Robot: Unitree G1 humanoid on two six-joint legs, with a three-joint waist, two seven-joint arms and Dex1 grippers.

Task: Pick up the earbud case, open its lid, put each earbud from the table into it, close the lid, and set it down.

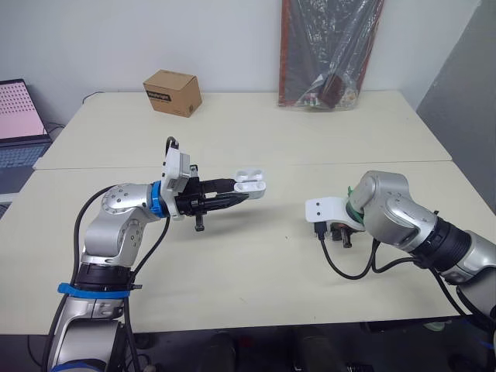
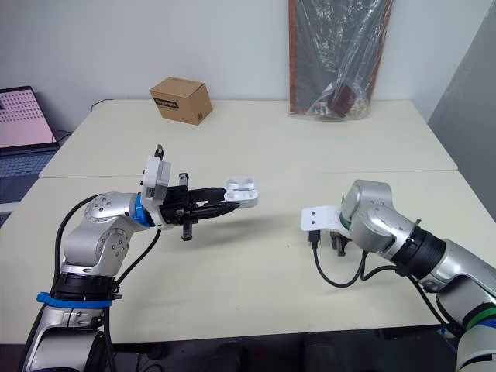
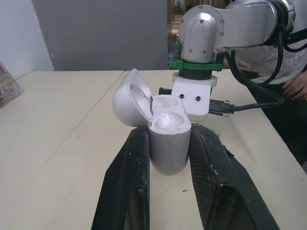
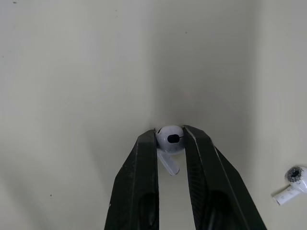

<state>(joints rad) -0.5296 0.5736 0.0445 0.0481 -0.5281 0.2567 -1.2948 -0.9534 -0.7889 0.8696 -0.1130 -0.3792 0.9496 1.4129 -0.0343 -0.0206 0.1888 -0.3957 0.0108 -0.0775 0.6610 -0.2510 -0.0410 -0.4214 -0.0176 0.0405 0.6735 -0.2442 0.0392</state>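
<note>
Pinching glossy, bulbous earbud, seemingly plastic: right claw

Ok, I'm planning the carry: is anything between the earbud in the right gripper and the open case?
Nothing visible. Only bare table lies between the earbud in the right gripper and the case held in the left gripper, whose lid stands open.

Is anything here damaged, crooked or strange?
Nothing serious. The fingers of the left gripper look frayed along their edges. The earbud case sits straight between them, lid open; the right gripper pinches one earbud, and another earbud lies loose nearby.
</note>
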